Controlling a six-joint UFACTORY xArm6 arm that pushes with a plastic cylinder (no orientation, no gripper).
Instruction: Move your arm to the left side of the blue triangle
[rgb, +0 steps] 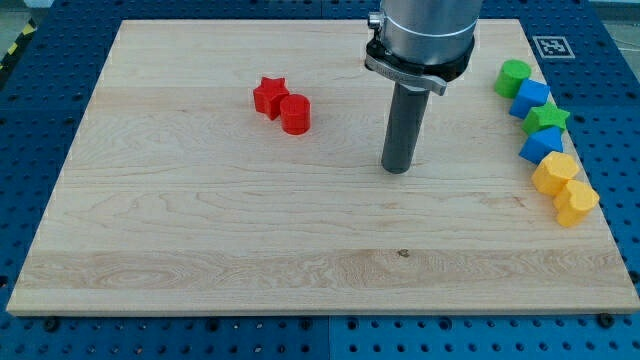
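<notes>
— Where do we stand?

— My tip (398, 168) rests on the wooden board (200, 230) near its middle, touching no block (we carry no jaws, only the rod).

— And the blue triangle (541, 146)?

— At the view's right edge, well apart from my tip, in a column: green cylinder (513, 76), blue cube (532, 98), green star (547, 120), then the triangle, then two yellow blocks (564, 188).

— Anything else?

— A red star (269, 95) touching a red cylinder (295, 114), toward the view's upper left.
</notes>
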